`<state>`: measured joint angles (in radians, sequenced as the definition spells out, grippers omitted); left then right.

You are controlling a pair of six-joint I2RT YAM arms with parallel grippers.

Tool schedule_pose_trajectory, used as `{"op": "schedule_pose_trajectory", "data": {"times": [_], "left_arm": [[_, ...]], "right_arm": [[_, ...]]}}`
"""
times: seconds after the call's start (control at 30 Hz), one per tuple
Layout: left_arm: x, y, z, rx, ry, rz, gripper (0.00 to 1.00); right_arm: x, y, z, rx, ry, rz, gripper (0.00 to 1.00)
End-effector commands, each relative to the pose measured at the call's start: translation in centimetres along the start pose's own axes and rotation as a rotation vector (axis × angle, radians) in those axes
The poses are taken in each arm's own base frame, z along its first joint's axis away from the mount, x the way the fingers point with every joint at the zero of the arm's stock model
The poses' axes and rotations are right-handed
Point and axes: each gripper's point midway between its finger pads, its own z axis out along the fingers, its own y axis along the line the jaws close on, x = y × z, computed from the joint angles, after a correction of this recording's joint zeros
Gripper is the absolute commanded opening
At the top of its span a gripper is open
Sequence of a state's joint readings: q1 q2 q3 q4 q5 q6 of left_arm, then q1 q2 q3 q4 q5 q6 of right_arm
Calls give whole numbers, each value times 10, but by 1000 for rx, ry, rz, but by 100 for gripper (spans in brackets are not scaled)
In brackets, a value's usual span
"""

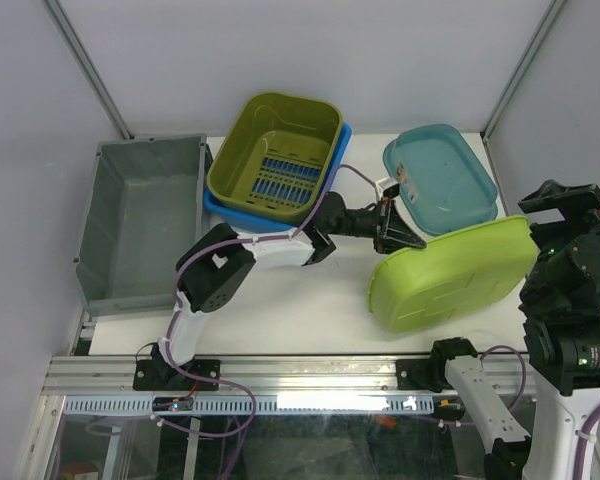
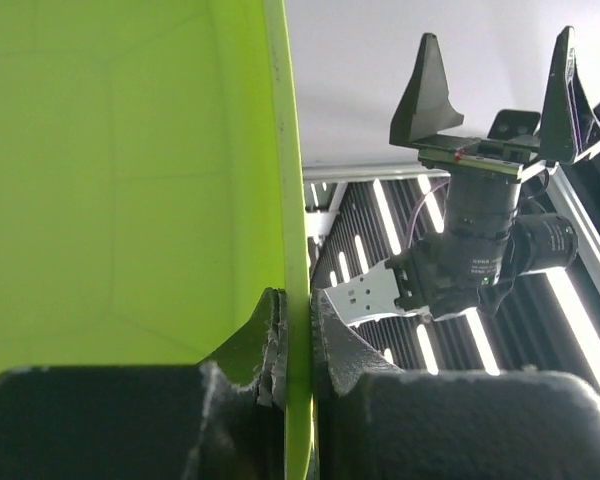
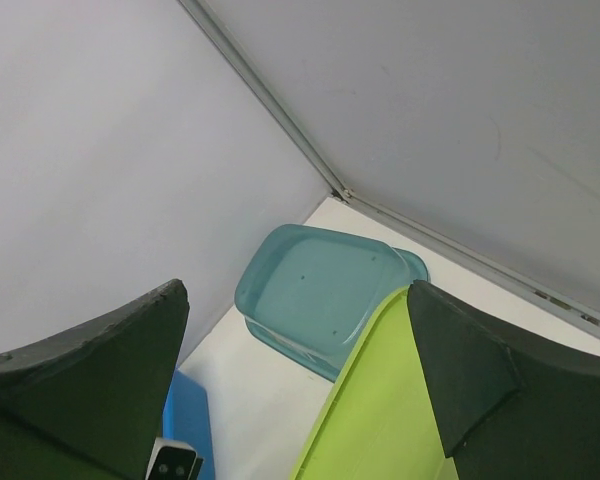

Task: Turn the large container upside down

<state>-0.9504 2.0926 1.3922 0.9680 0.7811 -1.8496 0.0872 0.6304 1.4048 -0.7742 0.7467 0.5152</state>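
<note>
White walls are enclosing a pale counter (image 1: 280, 310). Judging by the pose, the flip is already under way. The left claw (image 1: 395, 232) is clamping the rim of the large lime container (image 1: 450, 275), which is tilting over the right half of the counter with what looks like its base turned toward the overhead camera. The left wrist view is showing that rim running straight between the closed fingers (image 2: 265, 345). The right claw (image 1: 565, 200) is hanging wide open and empty, just beside the container's right edge. The next move is probably calling for letting go of the container while it is still tilted.
</note>
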Motion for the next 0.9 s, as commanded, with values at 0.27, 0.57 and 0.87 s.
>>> {"op": "schedule_pose_trajectory", "data": {"times": [0.27,0.57,0.87], "left_arm": [[-23,23,11,55,147,-92,0],[-82,75,-4,-75,41,-66,41],[-115,107,-15,-395,-125,128,99]], "right_arm": [[-9,-9,-9,-12,-29,-63,97],[-3,-12,-13,-32,-12,-88,98],[19,-11,-16,-89,49,-131,98]]}}
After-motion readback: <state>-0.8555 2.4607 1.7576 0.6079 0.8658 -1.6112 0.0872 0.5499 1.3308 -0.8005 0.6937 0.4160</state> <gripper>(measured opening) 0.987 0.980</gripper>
